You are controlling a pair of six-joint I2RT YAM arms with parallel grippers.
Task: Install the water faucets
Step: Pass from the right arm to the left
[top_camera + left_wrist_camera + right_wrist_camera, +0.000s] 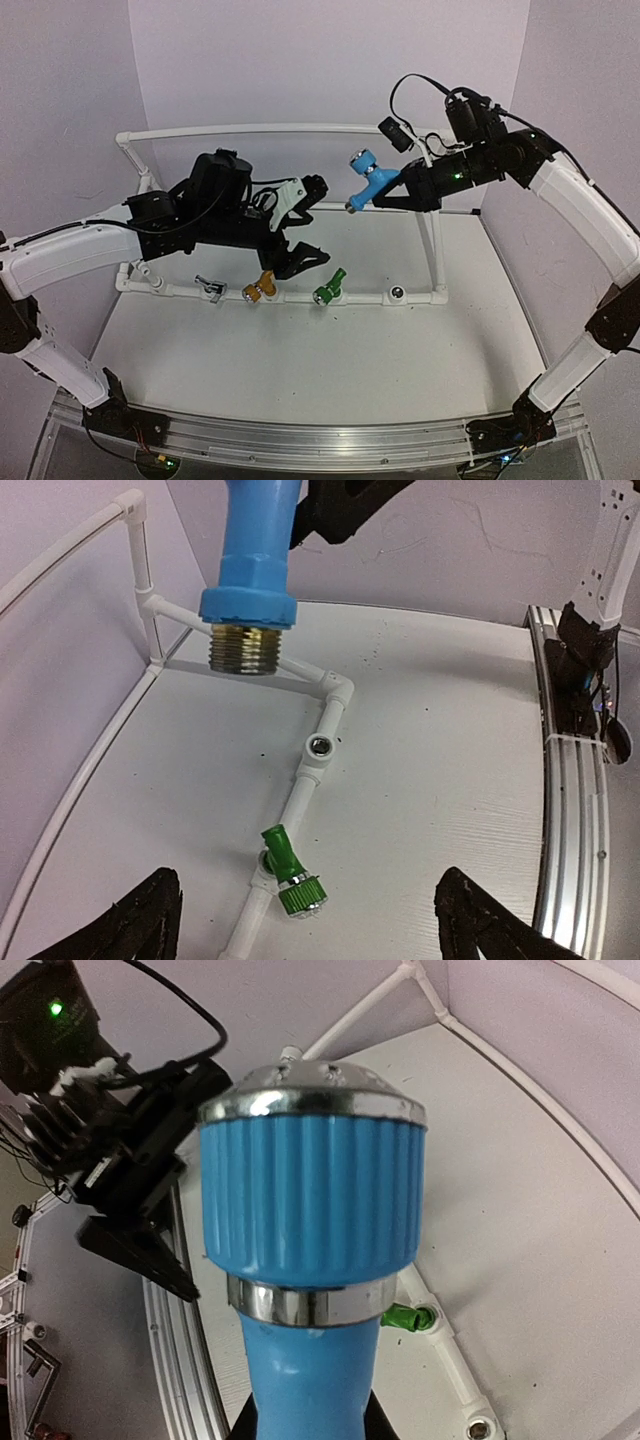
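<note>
My right gripper (388,190) is shut on the blue water faucet (368,178) and holds it in the air above the table, right of centre. In the right wrist view the blue faucet (310,1190) fills the frame, its ribbed knob toward the camera and its body between my dark fingers (240,1428). My left gripper (306,224) is open and holds nothing, just left of the blue faucet. From the left wrist the blue faucet (250,570) hangs overhead with its brass thread down. The silver (211,289), yellow (258,289) and green (330,288) faucets sit in the front pipe. The green faucet (288,875) lies below my open left gripper (315,928).
The white PVC pipe frame (300,128) stands on the table, its front pipe holding the faucets. An open round socket (397,293) sits right of the green faucet; this socket (319,746) also shows from the left wrist. A metal rail (320,440) runs along the near edge.
</note>
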